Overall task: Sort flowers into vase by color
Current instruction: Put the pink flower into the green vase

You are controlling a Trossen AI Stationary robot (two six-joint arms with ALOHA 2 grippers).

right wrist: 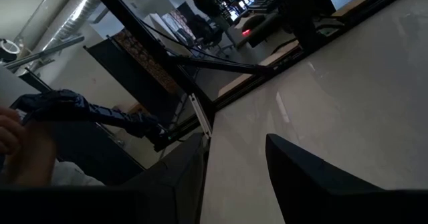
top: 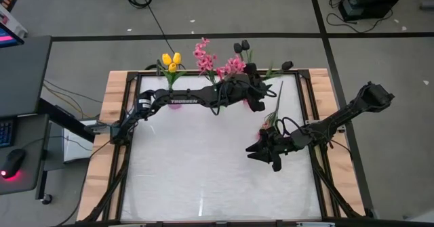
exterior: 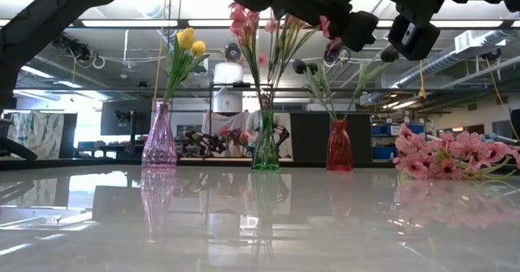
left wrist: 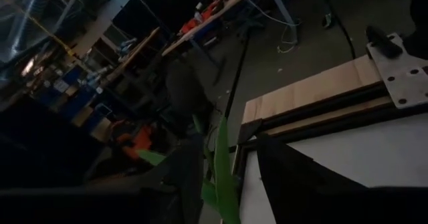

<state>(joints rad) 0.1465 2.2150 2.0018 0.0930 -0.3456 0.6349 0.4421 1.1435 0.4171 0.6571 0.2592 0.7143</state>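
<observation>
**Flowers at the counter's far edge, one pink spray lying loose**

Three vases stand in a row along the far edge of the white counter (top: 203,179). The purple ribbed glass vase (exterior: 159,138) holds small yellow tulips (exterior: 188,41). The green glass vase (exterior: 265,146) holds pink blossom sprays (exterior: 242,20). The red glass vase (exterior: 339,146) holds dark near-black tulips (exterior: 305,66).

Another pink blossom spray (exterior: 447,157) lies flat on the counter, right side.

Left claw (top: 260,97) hovers above the red vase, fingers spread apart, green leaves between them. Right claw (top: 261,151) hovers well above the counter near the loose spray; fingers parted, gripping nothing.
</observation>
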